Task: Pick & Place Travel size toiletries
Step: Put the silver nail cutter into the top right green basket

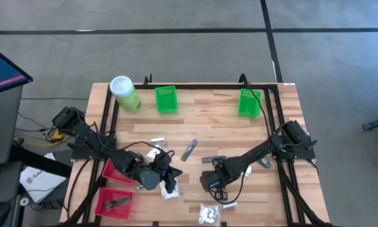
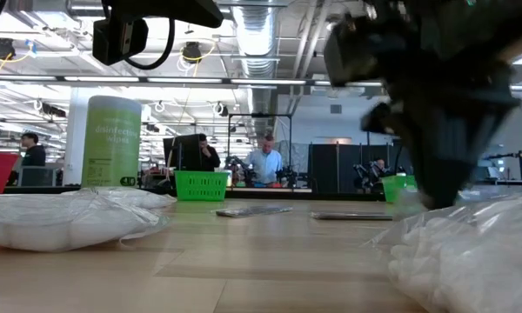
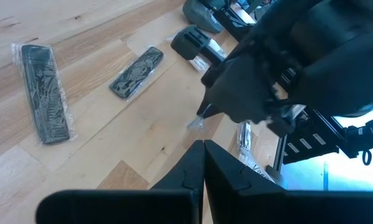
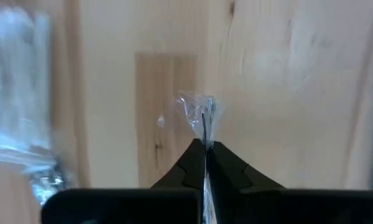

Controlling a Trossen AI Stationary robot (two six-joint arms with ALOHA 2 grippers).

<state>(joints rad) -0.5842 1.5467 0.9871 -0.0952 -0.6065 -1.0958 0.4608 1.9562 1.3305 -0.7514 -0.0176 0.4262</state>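
Observation:
The toiletries lie scattered on the wooden table: a white crinkly packet (image 1: pixel 170 191) under my left gripper (image 1: pixel 167 180), another white packet (image 1: pixel 209 214) at the near edge, and slim sachets (image 1: pixel 189 150) (image 1: pixel 213 159) farther off. In the left wrist view, dark sticks in clear wrappers (image 3: pixel 45 93) (image 3: pixel 137 71) lie flat. My left gripper (image 3: pixel 203 148) is shut with nothing visible between its fingers. My right gripper (image 1: pixel 213 184) hovers low near the table's middle, shut on a scrap of clear wrapper (image 4: pixel 202 115). My right gripper pinches a thin clear wrapper's edge (image 4: pixel 203 121) between its two fingertips, pointing down toward the table. A crumpled tip of the film (image 3: pixel 196 122) sticks out past the fingers. The gripper hides the rest of the item, so what the wrapper belongs to does not show.
A tall light-green canister (image 1: pixel 125 93) and two green baskets (image 1: pixel 166 99) (image 1: pixel 249 102) stand along the far edge. Two red baskets (image 1: pixel 116 170) (image 1: pixel 113 202) sit at the near left, one holding a dark item. Both grippers hang close together. People stand in the room beyond.

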